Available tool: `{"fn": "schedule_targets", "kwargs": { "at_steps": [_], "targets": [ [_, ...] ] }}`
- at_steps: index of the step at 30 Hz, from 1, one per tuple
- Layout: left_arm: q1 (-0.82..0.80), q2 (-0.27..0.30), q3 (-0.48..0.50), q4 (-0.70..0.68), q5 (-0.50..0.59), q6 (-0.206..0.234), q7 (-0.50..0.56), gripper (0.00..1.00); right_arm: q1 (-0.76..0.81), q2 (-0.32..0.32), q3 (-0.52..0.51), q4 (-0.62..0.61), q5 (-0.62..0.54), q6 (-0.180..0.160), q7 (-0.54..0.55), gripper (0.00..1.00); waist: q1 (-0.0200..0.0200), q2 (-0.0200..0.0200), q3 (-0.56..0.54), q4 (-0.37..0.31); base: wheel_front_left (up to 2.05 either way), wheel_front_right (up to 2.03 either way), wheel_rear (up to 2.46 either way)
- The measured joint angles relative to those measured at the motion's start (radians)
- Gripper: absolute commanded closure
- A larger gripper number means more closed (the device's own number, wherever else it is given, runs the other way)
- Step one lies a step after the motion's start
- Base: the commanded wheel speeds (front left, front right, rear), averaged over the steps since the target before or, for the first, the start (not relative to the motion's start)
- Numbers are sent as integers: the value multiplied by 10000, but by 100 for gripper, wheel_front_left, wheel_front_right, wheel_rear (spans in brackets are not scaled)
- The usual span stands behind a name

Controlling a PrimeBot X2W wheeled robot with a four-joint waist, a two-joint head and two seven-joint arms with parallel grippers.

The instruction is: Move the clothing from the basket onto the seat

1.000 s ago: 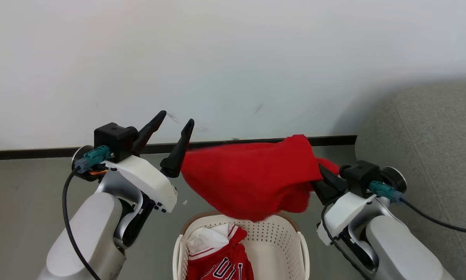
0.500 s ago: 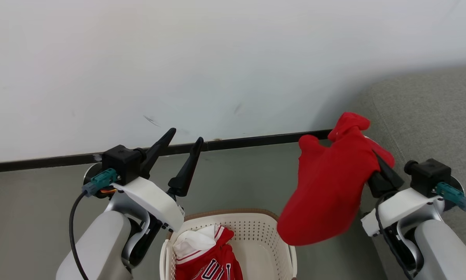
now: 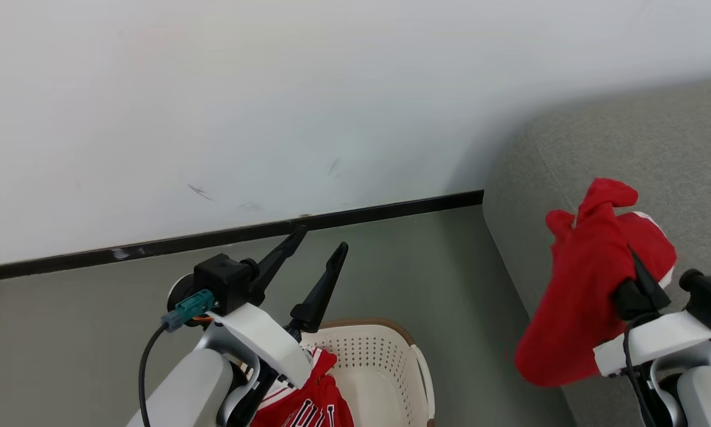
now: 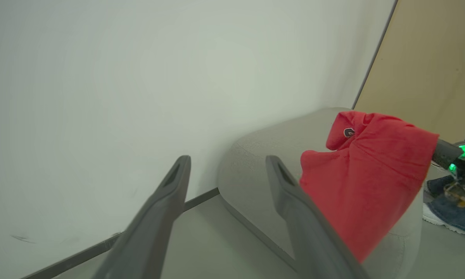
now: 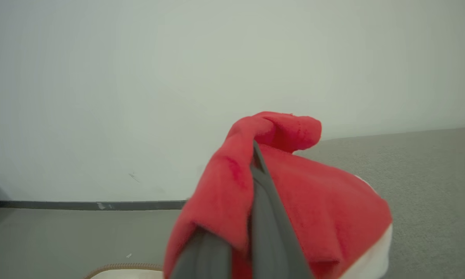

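The right gripper (image 3: 635,270) is held up near the seat's (image 3: 568,154) rounded edge, fingers clamped on the plain red garment (image 3: 580,296) — bunched, hanging limp. The left gripper (image 3: 322,238) points forward above the basket (image 3: 385,356) — fingers spread.

We see part of some big white letters on the red shirt (image 3: 319,388) in the basket (image 3: 385,362). We cannot read them.

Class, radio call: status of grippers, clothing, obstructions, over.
Left gripper open, empty. Right gripper shut on red garment at sofa edge. Lettered garment in basket. Nothing blocking.
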Motion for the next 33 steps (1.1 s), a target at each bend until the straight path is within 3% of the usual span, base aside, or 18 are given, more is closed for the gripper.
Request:
{"fn": "schedule_targets", "kwargs": {
  "at_steps": [9, 22, 28, 33],
  "targets": [
    [11, -196, -410, 0, -15, -52, -245, 0, 902, 188, -646, -644, 23, 0, 0, 100, 0, 0, -29, -558, 0, 0, 0],
    [208, -107, -573, 140, 136, -54, -510, 0, 1413, 240, -619, -961, -125, 0, 63, 100, 0, 0, 46, -1413, 0, 0, 0],
    [220, 54, -527, 98, 242, -15, -570, 0, 1136, 65, -598, -842, -107, 0, 305, 100, 0, 0, 290, -1611, 0, 0, 0],
    [226, 96, -531, -115, 418, 84, -594, 0, -120, -151, -966, -583, 165, 0, 558, 100, 0, 1, 580, -1636, 0, 0, 0]
  ]
}}
